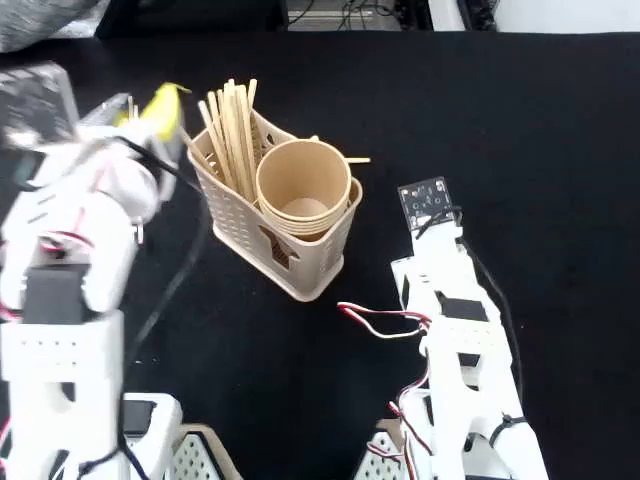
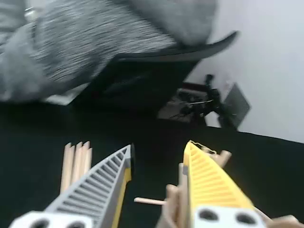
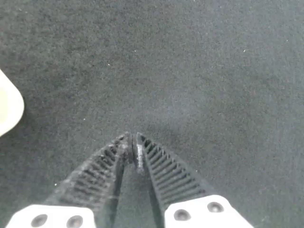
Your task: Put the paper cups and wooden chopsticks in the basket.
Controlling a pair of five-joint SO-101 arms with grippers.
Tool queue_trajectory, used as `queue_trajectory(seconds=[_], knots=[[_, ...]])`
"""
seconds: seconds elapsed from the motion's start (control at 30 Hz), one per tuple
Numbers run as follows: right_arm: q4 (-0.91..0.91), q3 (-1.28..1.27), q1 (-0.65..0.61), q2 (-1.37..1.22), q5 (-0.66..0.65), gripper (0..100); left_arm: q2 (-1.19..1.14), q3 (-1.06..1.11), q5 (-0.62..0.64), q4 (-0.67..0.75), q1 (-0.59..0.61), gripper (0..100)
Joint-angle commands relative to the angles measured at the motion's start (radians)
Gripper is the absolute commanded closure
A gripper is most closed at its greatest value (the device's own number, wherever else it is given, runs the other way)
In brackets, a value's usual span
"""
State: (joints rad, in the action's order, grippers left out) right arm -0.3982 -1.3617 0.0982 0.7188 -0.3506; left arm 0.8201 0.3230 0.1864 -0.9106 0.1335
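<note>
A black cloth covers the table. At 11 o'clock in the high view lies grey knitted fabric. At 12 o'clock, past the table's far edge, is a tangle of dark cables, with a white wall behind them.

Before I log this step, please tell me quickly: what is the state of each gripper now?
Left gripper: open, holding nothing.
Right gripper: closed, holding nothing.

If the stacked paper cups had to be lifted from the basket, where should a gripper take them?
Probably the paper cups' rim, from above, one finger inside: the mouth opens upward, and the basket and chopsticks hide the sides.
</note>
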Motion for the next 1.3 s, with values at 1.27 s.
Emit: queue_trajectory(seconds=[1.27], knots=[[0.021,0.008,-0.015,0.024,-0.009,98.4,-2.16,-1.828,-0.109,-0.609,0.348,94]])
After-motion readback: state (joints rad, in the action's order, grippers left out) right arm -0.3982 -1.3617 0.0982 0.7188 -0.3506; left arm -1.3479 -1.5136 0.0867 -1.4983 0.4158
